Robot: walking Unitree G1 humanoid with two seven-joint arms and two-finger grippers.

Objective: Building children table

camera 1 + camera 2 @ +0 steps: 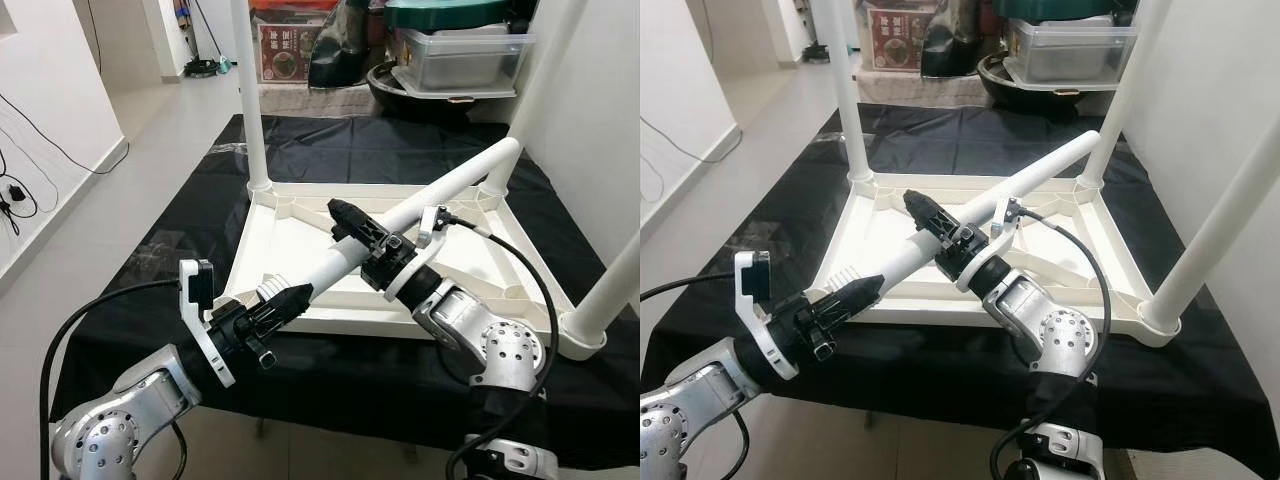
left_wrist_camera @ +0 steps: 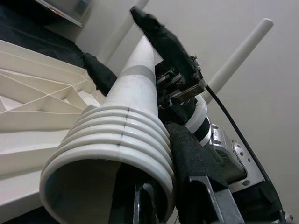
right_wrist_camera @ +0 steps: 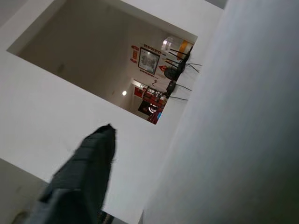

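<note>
- Table frame (image 1: 300, 240), white plastic, lies upside down on the black cloth (image 1: 330, 150); three legs already stand up from its corners; the corner nearest me is without one
- Loose leg (image 1: 400, 215) is held slanting above the frame, its ribbed end toward that near corner
- My left gripper (image 1: 285, 305) is clenched on the leg's ribbed end; my right gripper (image 1: 360, 228) clasps the tube higher up, one finger (image 3: 79, 182) lying across it
- Step in hand, as I judge: fitting the fourth leg; next move calls for tipping the leg upright and seating the ribbed end in the near corner socket
- Beyond the frame stand a clear storage box (image 1: 465, 55) and a red printed carton (image 1: 290, 50); its writing is too small to read
</note>
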